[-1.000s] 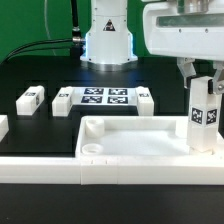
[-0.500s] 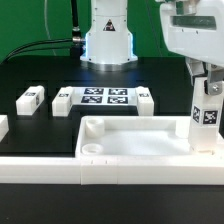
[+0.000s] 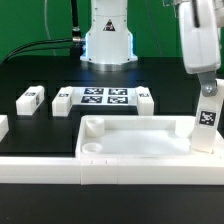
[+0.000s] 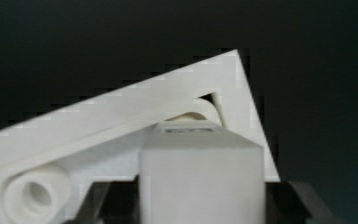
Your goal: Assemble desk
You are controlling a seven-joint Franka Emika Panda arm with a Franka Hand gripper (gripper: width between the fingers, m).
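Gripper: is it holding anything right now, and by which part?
Yes: the gripper is shut on a white desk leg, gripping it by its upper end; the leg stands upright at the tabletop corner on the exterior view's right.

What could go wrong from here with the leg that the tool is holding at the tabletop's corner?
The leg, gripped by the tool, stands at the corner of the tabletop. If it goes in tilted, it may jam or seat crooked. A sideways push could also shove the tabletop out of place.
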